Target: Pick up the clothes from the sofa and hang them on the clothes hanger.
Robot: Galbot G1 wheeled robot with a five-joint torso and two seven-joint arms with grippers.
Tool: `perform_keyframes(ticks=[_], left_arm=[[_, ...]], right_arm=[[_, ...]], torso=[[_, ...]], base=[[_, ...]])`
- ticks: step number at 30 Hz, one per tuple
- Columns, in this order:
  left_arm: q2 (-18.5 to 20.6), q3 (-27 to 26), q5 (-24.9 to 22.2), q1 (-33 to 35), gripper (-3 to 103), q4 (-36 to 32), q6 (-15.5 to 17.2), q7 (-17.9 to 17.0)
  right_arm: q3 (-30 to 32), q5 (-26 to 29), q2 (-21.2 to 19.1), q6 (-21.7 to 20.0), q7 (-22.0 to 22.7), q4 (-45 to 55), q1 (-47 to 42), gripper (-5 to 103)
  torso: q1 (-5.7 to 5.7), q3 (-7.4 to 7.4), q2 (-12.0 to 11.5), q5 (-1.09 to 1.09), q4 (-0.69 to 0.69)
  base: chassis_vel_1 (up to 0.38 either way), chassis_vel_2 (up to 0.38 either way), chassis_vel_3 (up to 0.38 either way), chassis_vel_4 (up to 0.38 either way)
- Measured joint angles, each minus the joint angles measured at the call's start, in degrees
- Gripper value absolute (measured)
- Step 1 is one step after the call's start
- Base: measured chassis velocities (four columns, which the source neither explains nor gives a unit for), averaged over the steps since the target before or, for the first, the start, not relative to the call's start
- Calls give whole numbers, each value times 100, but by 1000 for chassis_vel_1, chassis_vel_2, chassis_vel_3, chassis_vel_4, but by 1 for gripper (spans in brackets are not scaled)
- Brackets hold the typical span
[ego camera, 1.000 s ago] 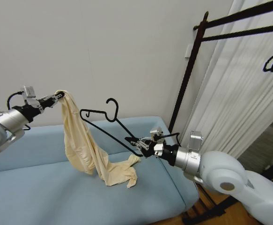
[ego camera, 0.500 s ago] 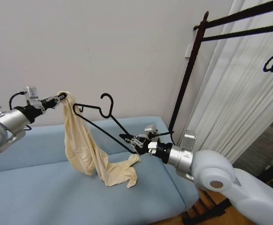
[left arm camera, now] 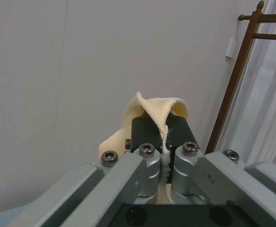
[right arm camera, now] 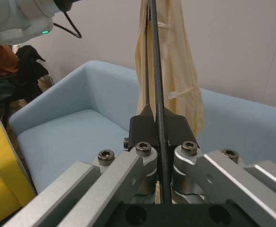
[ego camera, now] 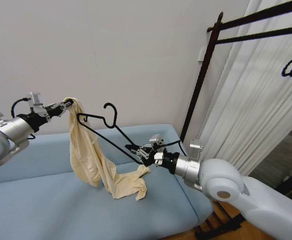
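My left gripper (ego camera: 65,105), out at nine o'clock in the head view, is pinched shut on a fold of the cream garment (ego camera: 85,157). The cloth hangs limp from it, and its tail rests on the blue sofa (ego camera: 35,210). My right gripper (ego camera: 144,153), near centre, is clamped on the black wire hanger (right arm camera: 155,71), whose far tip sits just beside the cloth below the left gripper. The dark clothes rack (ego camera: 202,75) stands at two o'clock. I judge the fabric light, soft and apt to slide off thin wire, so the hold belongs at the neckline, keeping an opening spread. The hanger is stiff but could swivel in the jaws.
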Motion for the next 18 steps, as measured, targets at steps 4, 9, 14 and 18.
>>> perform_keyframes(ticks=[4, 9, 14, 18], left_arm=[[-13, 0, 27, 17, 1, 2, 3, -45], [-90, -3, 45, 34, 1, -85, 8, -110], [-111, -59, 45, 59, 1, -144, 18, -130], [-103, -93, 42, 53, 1, -99, 20, -127]], right_arm=[[5, 16, 3, 1, -9, 29, 140, 1], [-273, -142, 95, -9, 84, -144, 499, 1], [-426, -385, 160, -1, 132, -353, 607, 1], [-274, -406, 35, -7, 112, -372, 506, 1]], torso=[[0, 0, 0, 0, 0], [0, 0, 0, 0, 1], [0, 0, 0, 0, 1], [0, 0, 0, 0, -1]], base=[[0, 0, 0, 0], [0, 0, 0, 0], [0, 0, 0, 0], [0, 0, 0, 0]])
